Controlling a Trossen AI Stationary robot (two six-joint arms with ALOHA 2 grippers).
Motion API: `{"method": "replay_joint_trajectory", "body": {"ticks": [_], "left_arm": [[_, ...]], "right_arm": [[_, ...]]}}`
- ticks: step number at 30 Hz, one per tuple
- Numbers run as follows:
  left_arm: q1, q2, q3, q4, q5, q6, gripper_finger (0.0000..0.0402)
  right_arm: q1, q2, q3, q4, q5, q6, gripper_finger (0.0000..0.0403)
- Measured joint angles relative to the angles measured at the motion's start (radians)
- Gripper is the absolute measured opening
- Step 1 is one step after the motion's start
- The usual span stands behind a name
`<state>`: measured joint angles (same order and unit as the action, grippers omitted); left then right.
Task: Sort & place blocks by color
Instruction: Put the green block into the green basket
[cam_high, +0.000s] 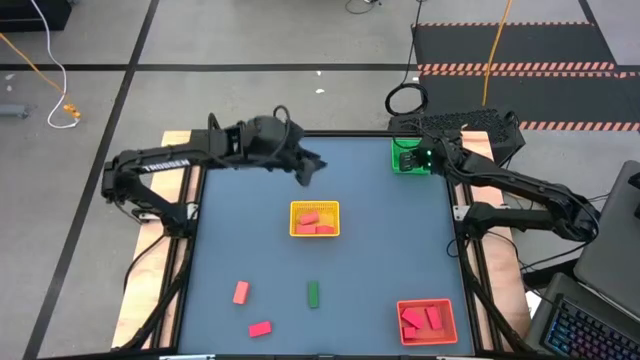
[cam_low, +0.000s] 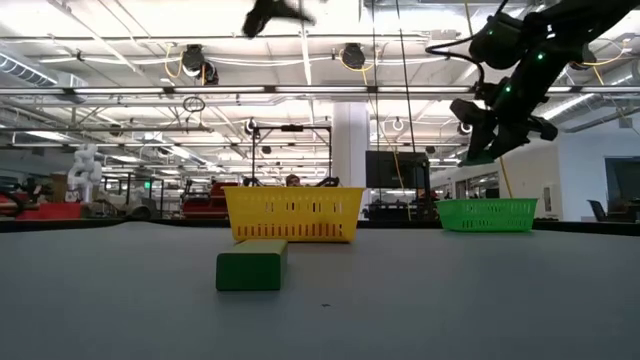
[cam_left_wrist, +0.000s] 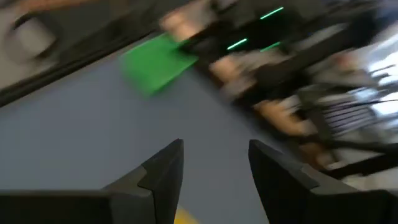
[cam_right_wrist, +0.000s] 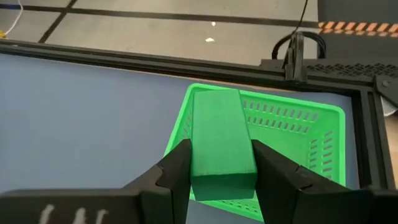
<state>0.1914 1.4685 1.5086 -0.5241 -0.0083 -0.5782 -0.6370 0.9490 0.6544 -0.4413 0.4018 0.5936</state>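
My right gripper (cam_right_wrist: 221, 152) hangs over the green tray (cam_right_wrist: 311, 143) at the table's far right corner and is shut on a green bar block (cam_right_wrist: 217, 124). My left gripper (cam_left_wrist: 216, 149) is open and empty, raised above the table just beyond the yellow tray (cam_high: 315, 233); its wrist view is blurred. On the near part of the table a green block (cam_high: 313, 293) and two red blocks (cam_high: 241, 291) (cam_high: 260, 328) lie flat. Red blocks lie in the yellow tray and in the orange tray (cam_high: 449, 322). My right gripper pinches the green bar between its two fingers at the bar's near end (cam_right_wrist: 221, 177), one finger on each long side. The bar runs forward along the fingers, past their tips. It is lifted clear and hangs above the green tray (cam_low: 487, 213).
The yellow tray (cam_low: 293, 213) stands mid-table, the orange tray at the near right corner. The loose green block (cam_low: 250, 268) lies nearest the low camera. A black frame edges the table. Bare blue surface lies left of the yellow tray and between the trays.
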Motion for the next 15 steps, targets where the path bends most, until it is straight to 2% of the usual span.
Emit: {"method": "replay_joint_trajectory", "body": {"ticks": [7,15], "left_arm": [[0.186,0.001,0.015,-0.374,0.054,0.072,0.0184],[0.363,0.002,-0.027,-0.41,0.096,0.2,0.0184]], "right_arm": [[-0.031,0.03,0.0,0.003,-0.013,-0.064,0.0138],[-0.08,0.051,0.0,0.003,-0.013,-0.134,0.0156]]}}
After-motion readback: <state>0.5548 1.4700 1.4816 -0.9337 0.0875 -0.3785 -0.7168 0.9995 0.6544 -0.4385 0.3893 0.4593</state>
